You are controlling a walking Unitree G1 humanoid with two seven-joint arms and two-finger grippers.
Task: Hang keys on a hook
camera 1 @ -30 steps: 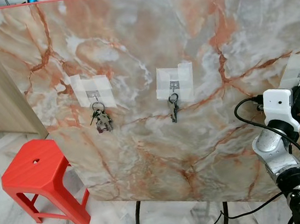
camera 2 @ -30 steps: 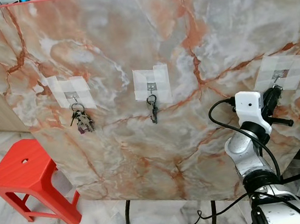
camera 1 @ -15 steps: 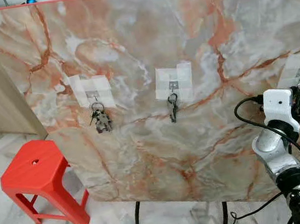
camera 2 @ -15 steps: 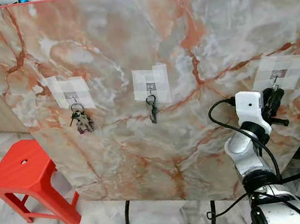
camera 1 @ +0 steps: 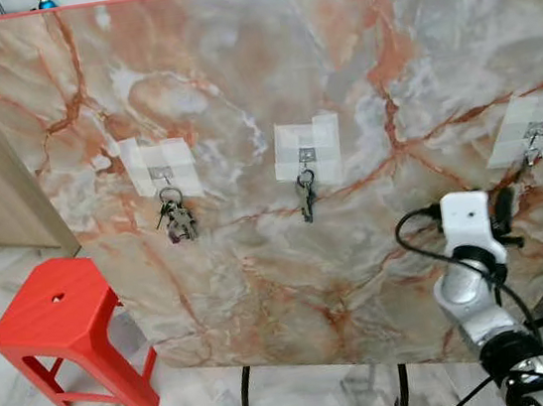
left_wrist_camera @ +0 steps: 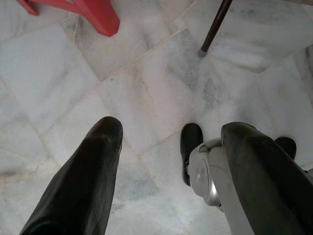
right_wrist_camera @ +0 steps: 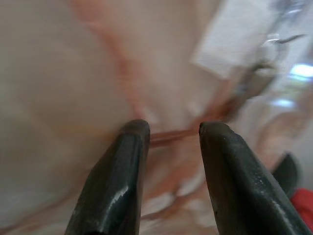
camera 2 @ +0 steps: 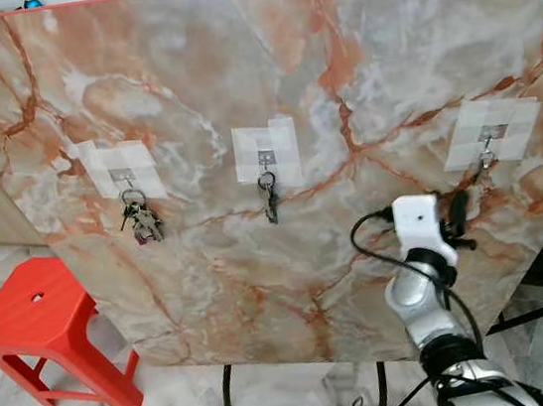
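Now a small key hangs on the right hook of the marble board. Just below and beside it, the right hand is spread with nothing in it. The left hand hangs spread over the floor.

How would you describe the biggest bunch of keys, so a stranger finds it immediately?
Look at the large marble-patterned board standing upright. Three taped hooks run across its middle, and the key bunch hangs from the leftmost, above the red stool. It is thicker than the slim keys on the middle hook.
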